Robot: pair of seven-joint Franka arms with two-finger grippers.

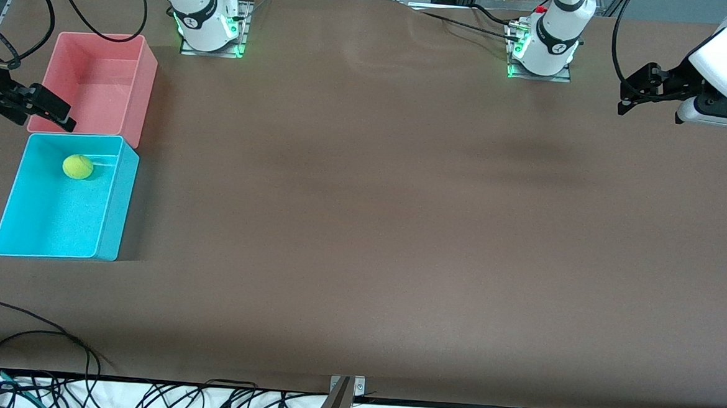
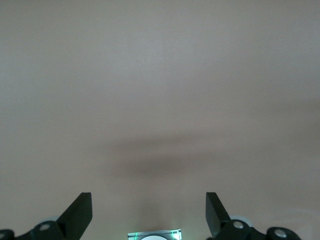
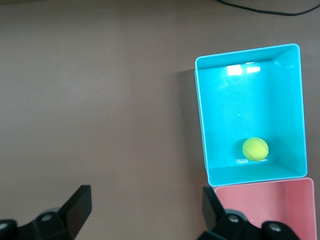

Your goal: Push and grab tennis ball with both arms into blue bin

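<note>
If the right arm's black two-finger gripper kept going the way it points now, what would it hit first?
Probably just the bare brown table: the open right gripper points down at it beside the cyan-blue plastic bin, not into it, though depth is unclear.

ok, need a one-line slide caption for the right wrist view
Tennis ball resting inside the blue bin, pink bin alongside, seen past the open right end effector.

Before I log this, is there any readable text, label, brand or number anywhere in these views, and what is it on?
No text can be read in any view.
White jointed robot arms: a small round mark on each black band near the base, too small to read.
Small fuzzy yellow-green tennis ball, rectangular cyan-blue plastic bin, pink plastic bin: no print visible.
</note>
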